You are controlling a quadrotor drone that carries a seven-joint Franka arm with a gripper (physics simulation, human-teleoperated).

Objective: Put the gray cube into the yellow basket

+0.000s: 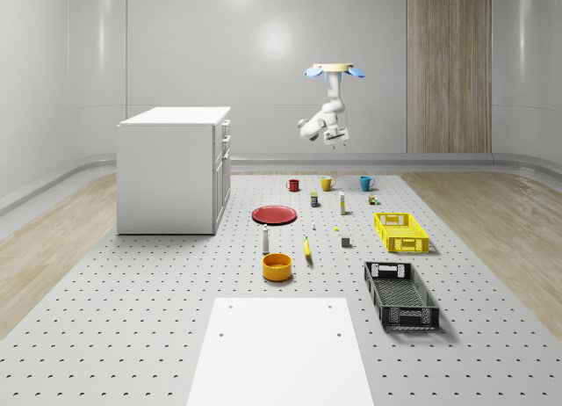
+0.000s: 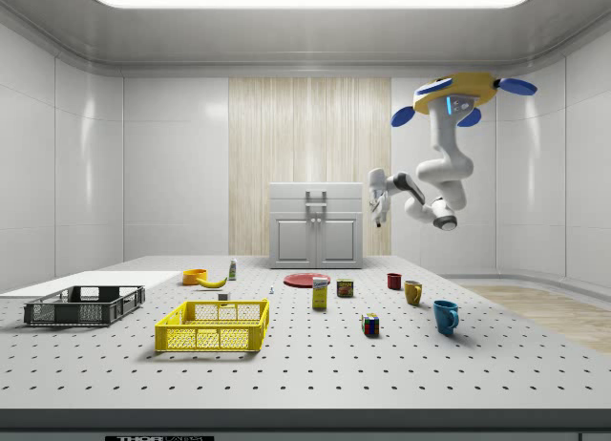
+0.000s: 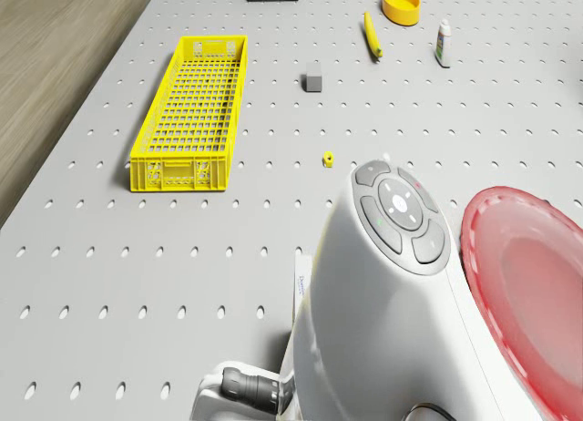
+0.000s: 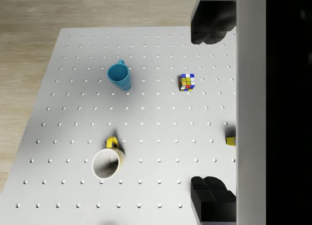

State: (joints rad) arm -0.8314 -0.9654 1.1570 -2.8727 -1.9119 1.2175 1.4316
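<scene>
Drone (image 1: 335, 70) hovers high above the worktop's (image 1: 176, 318) far end. Claw (image 1: 338, 142) open, empty, above the mugs; gray cube (image 1: 346, 242) and yellow basket (image 1: 400, 232) lie well below, nearer the camera.

Open floor rings the gray cube (image 1: 346, 242); yellow basket (image 1: 400, 232) stands near.

The perforated gray desk (image 1: 132, 309) carries a red plate (image 1: 274, 214); beyond the plate stand three mugs, toward the camera an orange bowl (image 1: 277, 266), and to its right a gray cube (image 1: 346, 242), yellow basket (image 1: 400, 232) and black crate (image 1: 400, 294)
</scene>
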